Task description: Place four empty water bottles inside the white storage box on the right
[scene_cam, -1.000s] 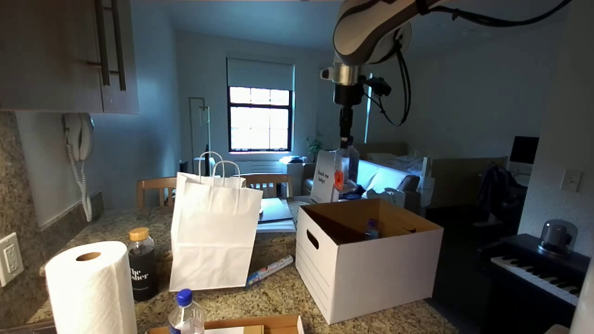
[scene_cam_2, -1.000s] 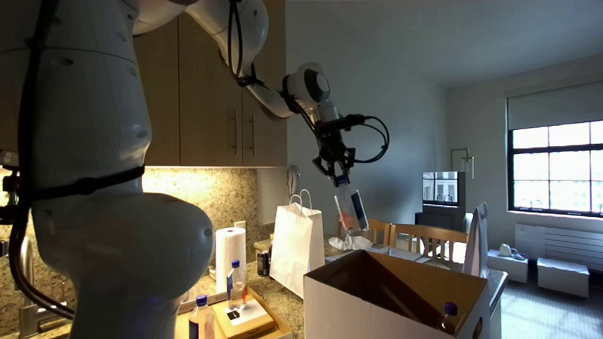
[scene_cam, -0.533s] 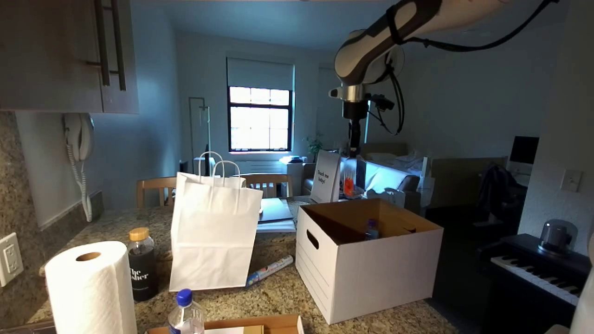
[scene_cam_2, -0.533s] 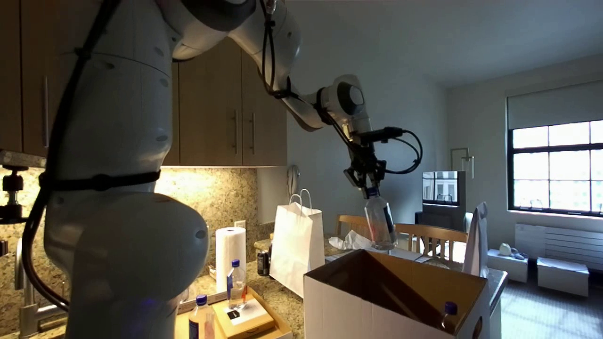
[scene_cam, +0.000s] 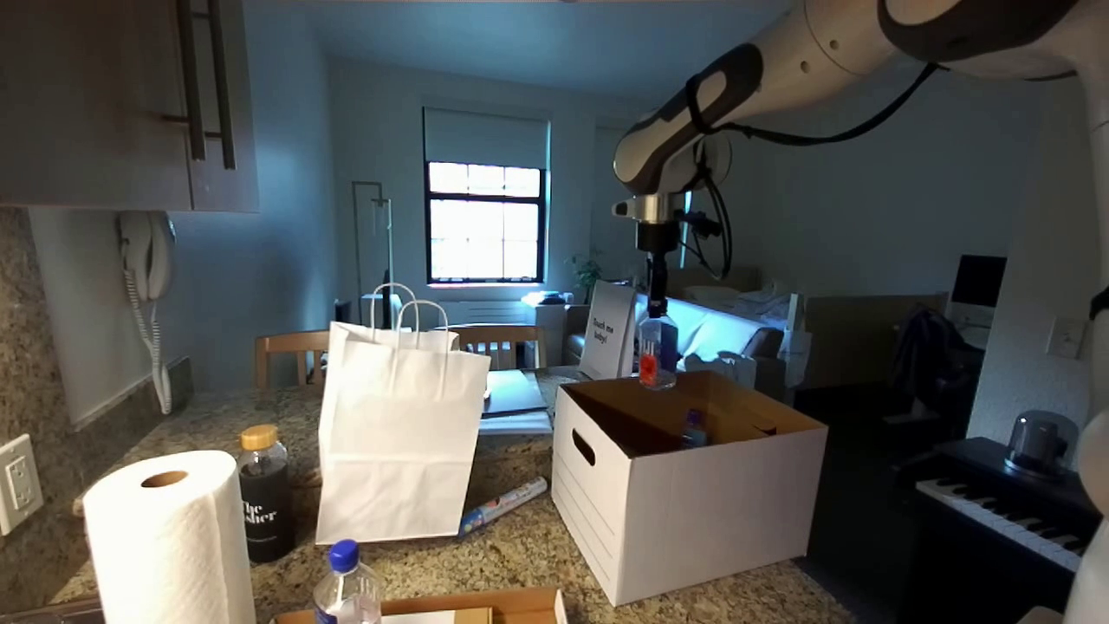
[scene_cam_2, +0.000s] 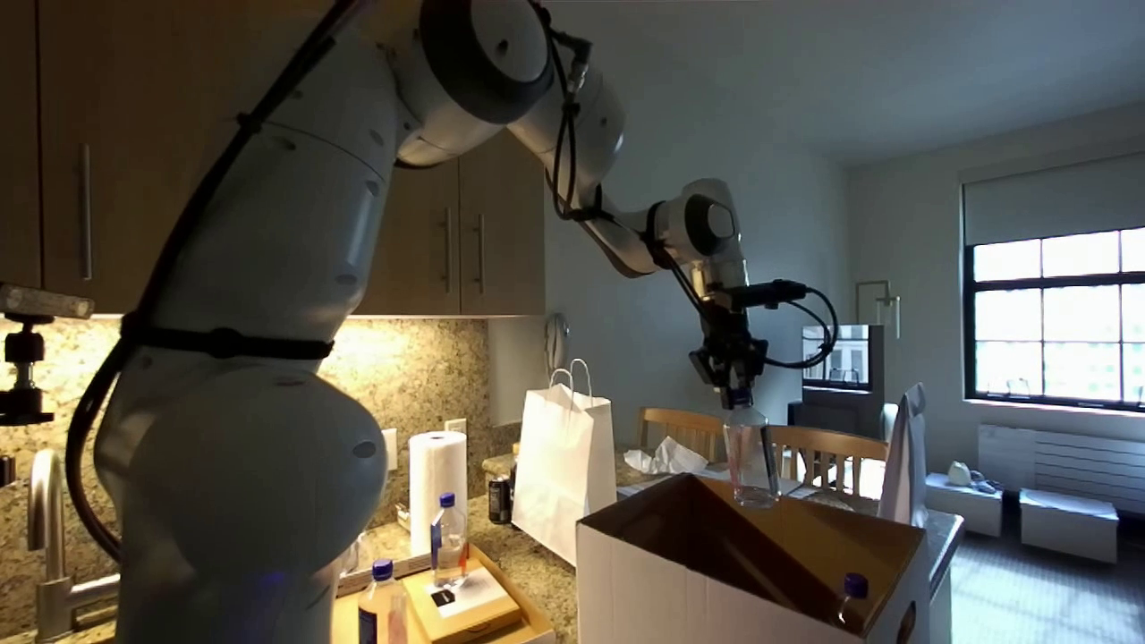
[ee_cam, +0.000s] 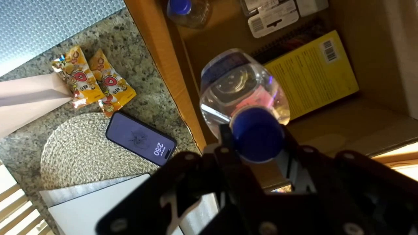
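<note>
Blue-capped and clear, a small plastic water bottle [scene_cam_2: 750, 456] hangs over the opening of the white cardboard storage box [scene_cam: 723, 516] at the right of the granite worktop [scene_cam: 485, 559], leaning slightly in an exterior view. The gripper [ee_cam: 257, 133] is clamped on its cap end, one finger to each side; whether the base sits below the rim cannot be told from these angles. Inside the box, at near right in an exterior view, is a second bottle [scene_cam_2: 854, 597]; to the left are a third bottle [scene_cam_2: 449, 541], upright on a small carton [scene_cam_2: 487, 617] in a cardboard tray [scene_cam_2: 537, 623], and a fourth bottle [scene_cam_2: 385, 608], nearer, its base out of frame. By that count the job stands about midway, one bottle in and one at the point of delivery. The held bottle, seemingly empty, should prove light and hard to break, but its thin walls would likely dent under a side squeeze and the smooth plastic could slide. The stiffer cap and neck should offer the surer hold, and the same grasp from above would suit the pair at left. Weighing so little, the bottle may topple or roll if let go high, so a lower release, clear of the side walls and of what looks like a yellow notebook [ee_cam: 313, 76], seems the safer call
</note>
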{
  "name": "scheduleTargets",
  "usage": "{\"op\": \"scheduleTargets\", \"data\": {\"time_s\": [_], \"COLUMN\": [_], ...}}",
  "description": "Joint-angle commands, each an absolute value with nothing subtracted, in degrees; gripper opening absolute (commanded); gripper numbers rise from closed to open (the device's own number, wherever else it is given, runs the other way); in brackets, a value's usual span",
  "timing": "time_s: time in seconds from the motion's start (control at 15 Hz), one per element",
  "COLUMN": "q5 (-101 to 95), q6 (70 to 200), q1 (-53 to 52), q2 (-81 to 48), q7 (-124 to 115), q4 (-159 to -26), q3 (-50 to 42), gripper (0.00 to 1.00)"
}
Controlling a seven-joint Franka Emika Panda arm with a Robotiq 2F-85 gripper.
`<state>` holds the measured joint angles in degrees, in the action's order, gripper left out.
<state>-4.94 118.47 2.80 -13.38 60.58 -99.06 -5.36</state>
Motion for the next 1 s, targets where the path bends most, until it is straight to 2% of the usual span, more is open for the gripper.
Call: {"op": "scheduleTargets", "data": {"time_s": [0.0, 0.2, 0.27, 0.93], "q5": [-5.3, -5.3, -5.3, 4.0], "q6": [118.3, 118.3, 118.3, 128.1], "q1": [4.1, 4.0, 4.0, 11.6], "q2": [-13.2, -12.8, -12.8, -20.1], "q7": [60.3, 60.3, 60.3, 51.1], "q4": [-98.9, -98.9, -98.9, -96.9], "q3": [-3.8, -3.6, -3.6, -5.4], "gripper": [0.34, 0.34, 0.14, 0.15]}}
